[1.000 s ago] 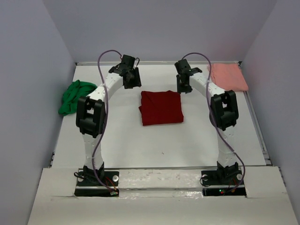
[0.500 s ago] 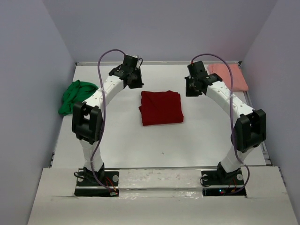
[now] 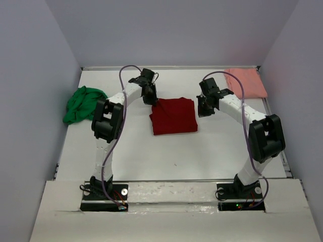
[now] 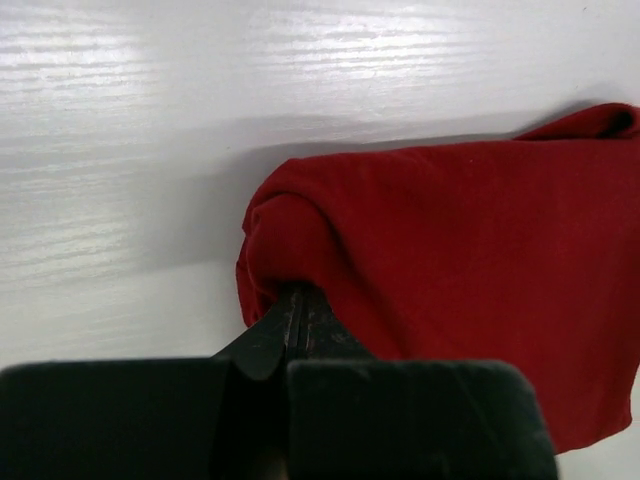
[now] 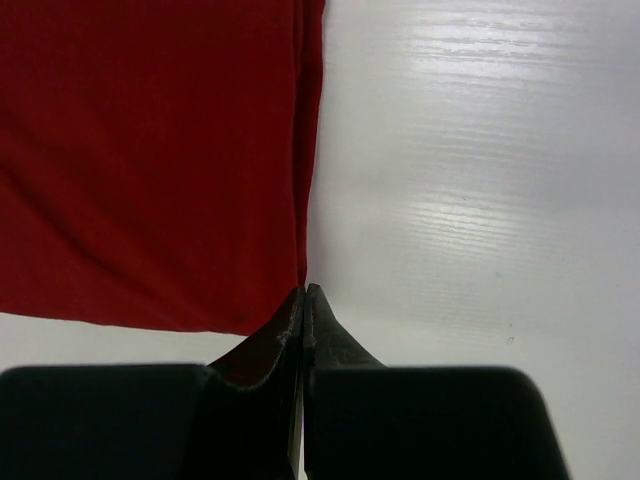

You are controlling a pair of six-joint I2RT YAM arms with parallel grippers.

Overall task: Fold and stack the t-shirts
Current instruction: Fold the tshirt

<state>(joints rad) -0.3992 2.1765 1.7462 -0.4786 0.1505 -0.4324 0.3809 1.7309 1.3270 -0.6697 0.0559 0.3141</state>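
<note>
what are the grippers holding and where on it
The left gripper pinches the dark red t-shirt at its far left corner. The right gripper is shut over the near right corner; hold unclear.

A dark red shirt (image 3: pixel 173 116) on a white table (image 3: pixel 166 151); bright green shirt (image 3: pixel 81 103) left, salmon pink shirt (image 3: pixel 246 82) far right.

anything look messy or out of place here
The green shirt lies in a crumpled heap at the left edge, not folded. The red shirt in the middle and the pink shirt at the far right lie flat.
</note>
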